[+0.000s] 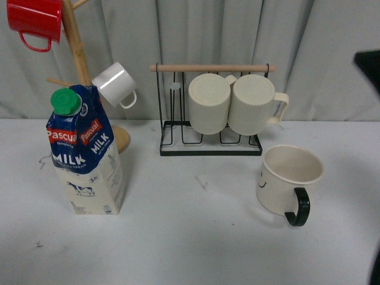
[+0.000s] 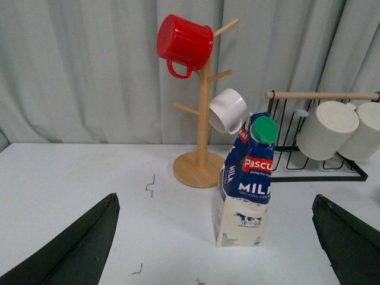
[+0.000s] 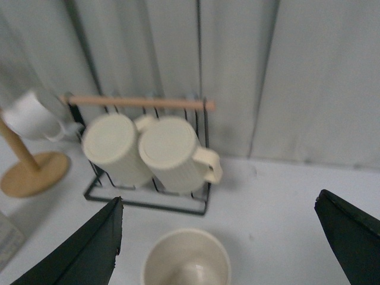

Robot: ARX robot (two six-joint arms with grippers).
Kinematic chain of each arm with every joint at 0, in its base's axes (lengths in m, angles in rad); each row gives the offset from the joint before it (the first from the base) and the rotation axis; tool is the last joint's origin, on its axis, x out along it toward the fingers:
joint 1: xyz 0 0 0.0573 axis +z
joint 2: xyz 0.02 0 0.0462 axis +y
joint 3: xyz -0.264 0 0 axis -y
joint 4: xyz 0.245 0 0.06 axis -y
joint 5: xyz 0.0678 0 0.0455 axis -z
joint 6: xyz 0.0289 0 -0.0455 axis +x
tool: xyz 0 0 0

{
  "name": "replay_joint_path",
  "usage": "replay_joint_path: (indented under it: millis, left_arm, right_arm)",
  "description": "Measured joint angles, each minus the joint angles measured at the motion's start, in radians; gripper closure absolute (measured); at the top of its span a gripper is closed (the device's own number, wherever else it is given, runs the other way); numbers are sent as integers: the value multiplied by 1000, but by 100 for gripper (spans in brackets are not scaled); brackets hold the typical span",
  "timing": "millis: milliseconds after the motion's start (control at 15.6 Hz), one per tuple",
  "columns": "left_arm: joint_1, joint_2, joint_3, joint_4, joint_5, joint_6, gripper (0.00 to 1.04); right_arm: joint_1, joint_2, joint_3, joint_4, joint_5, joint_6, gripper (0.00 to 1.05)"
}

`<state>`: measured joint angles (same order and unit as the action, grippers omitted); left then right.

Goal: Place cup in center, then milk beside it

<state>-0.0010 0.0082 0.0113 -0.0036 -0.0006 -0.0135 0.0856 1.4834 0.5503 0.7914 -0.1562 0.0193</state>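
The cup [image 1: 290,179], a wide cream mug with a black handle and a small black face mark, stands upright on the right of the white table. In the right wrist view its open rim [image 3: 186,259] lies between my spread fingers. My right gripper [image 3: 218,246] is open above it, not touching. The milk carton [image 1: 86,151] with a green cap stands upright on the left. In the left wrist view the carton [image 2: 246,184] stands ahead, between the wide-open fingers of my left gripper [image 2: 217,246], which is empty and short of it.
A black wire rack [image 1: 211,145] with a wooden bar holds two ribbed cream mugs [image 1: 234,102] at the back centre. A wooden mug tree [image 1: 77,47] at the back left carries a red mug [image 1: 34,21] and a small white mug [image 1: 116,84]. A grey curtain hangs behind.
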Motion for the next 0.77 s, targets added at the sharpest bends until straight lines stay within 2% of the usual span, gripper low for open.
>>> replay_joint_path:
  millis: [64,129,386,578,771]
  left_arm:
    - [0,0,0,0,0,0,7]
    - [0,0,0,0,0,0,7]
    - [0,0,0,0,0,0,7]
    - [0,0,0,0,0,0,7]
    - [0,0,0,0,0,0,7]
  right_arm:
    - [28,139,127,-118,77,49,6]
    - [48,240,258,-245,113,100,6]
    - [61,324,391,-386,127,154,6]
    - [73,461,567,-628,134,236,6]
    - [63,544,607,-679,127,266,6]
